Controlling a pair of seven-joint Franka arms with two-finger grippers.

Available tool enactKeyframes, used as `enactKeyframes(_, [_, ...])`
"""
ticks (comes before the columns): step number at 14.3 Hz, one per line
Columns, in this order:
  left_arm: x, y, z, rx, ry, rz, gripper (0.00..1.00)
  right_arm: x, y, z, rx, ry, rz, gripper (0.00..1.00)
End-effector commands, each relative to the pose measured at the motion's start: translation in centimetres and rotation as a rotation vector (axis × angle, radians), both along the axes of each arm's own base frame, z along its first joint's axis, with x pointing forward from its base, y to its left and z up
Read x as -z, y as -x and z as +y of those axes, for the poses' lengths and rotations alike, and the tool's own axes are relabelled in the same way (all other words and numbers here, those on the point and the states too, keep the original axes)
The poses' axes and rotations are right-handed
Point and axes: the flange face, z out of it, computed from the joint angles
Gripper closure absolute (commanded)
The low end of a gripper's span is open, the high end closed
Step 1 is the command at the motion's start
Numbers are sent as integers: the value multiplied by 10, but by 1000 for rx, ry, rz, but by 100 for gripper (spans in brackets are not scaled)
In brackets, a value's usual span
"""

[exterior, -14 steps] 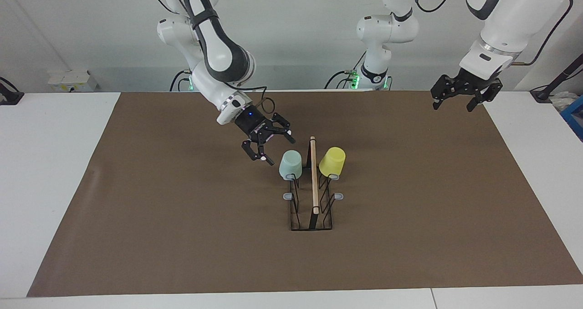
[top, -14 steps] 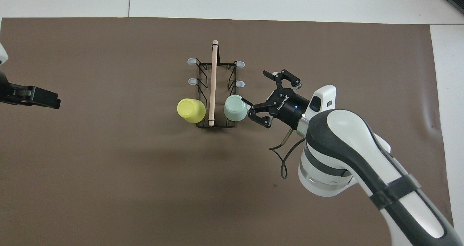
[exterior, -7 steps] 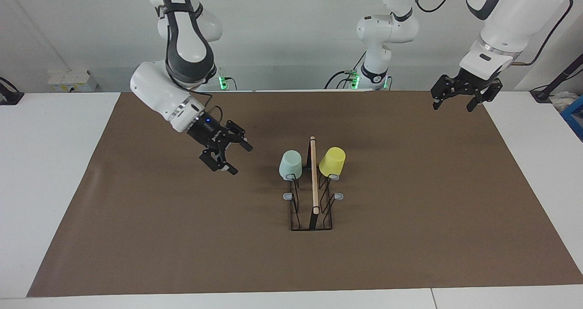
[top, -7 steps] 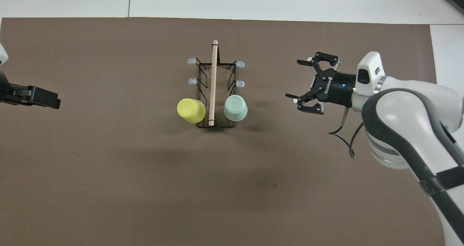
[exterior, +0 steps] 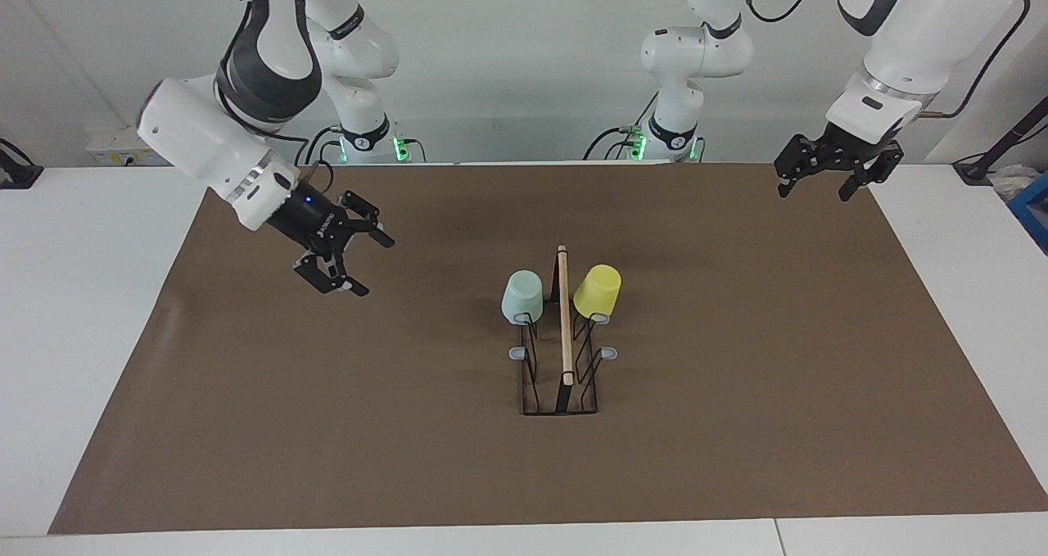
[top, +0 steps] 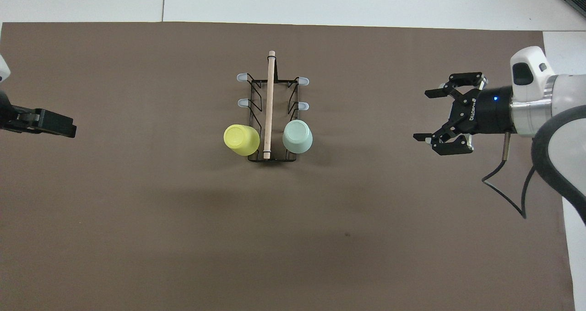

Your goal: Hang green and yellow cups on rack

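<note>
Mint-green (exterior: 521,296) and yellow plastic cups (exterior: 597,291) hung on black wire rack (exterior: 561,376). Right pincer (exterior: 342,249) spread, empty; left pincer (exterior: 835,168) waiting, spread. Recommend clear retreat.

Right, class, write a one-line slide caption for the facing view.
Green cup and yellow cup hang upside down on the rack; right pincer open over the mat, left pincer waits.
</note>
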Motion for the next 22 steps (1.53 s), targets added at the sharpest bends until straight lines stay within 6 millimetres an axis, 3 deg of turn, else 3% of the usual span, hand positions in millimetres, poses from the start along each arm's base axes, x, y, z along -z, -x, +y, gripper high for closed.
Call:
enactKeyframes(1, [-2,7,1,-12,-18,5,0,-13,14,-14,127,34,117,0])
enactKeyframes(7, [-2,7,1,-12,-18,6,0,-53,24,-25,430,226,300,0])
enactKeyframes(13, [-2,7,1,-12,-18,6,0,-42,36,-40,513,416,318,0])
enactKeyframes(16, [-4,5,3,-18,-17,-7,0,-49,33,-52,544,412,304,0])
enactKeyframes(18, [-7,5,10,-29,-15,-14,0,-65,33,-58,632,407,330,0])
enactKeyframes(22, [-6,5,15,-32,-9,-11,0,-82,18,-42,792,473,369,0])
